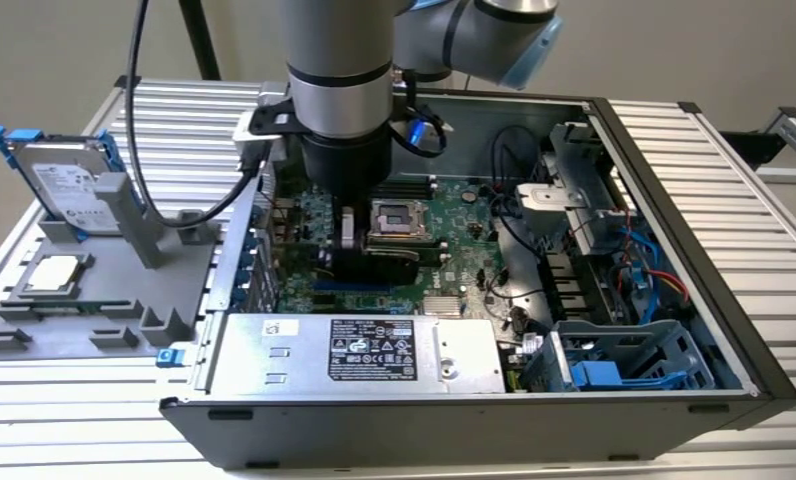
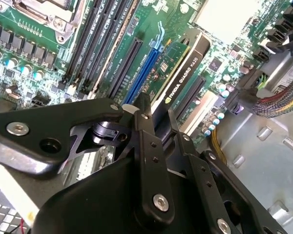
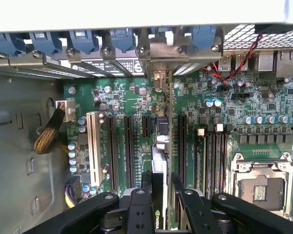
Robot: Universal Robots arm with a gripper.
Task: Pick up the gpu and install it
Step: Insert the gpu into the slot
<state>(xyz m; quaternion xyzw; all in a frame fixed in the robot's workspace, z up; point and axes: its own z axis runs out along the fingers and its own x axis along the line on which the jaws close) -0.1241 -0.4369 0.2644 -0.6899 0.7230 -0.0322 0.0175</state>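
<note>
The open computer case (image 1: pixel 665 330) lies on its side on a slatted metal table (image 1: pixel 758 180), and its walls fence the motherboard (image 1: pixel 465 225) on all sides, so the arm comes straight down from above. Inside, room is tight: the silver power supply (image 1: pixel 371 352) runs along the case's near wall, a drive cage (image 1: pixel 625 365) fills the near corner on the exterior view's right, and cables (image 1: pixel 638 270) crowd the right wall. One gpu (image 2: pixel 183 73) stands on edge among the expansion slots, its black shroud showing in the second wrist view just beside a blue slot (image 2: pixel 146 68), and in the first wrist view its silver bracket (image 3: pixel 158 73) meets the case's rear wall. In the first wrist view, three dark slots lie open on one side of the card and one on the other, next to the memory slots (image 3: pixel 212 156). One processor socket (image 1: pixel 398 218) sits near the board's middle. The gripper (image 3: pixel 161 187) is narrowly parted, its two black fingers (image 2: pixel 145 141) pinching the card's upper edge between them. Outside the case, at the table's edge on the exterior view's left, one grey holder (image 1: pixel 91 290) carries a hard drive (image 1: pixel 67 185) standing upright.
</note>
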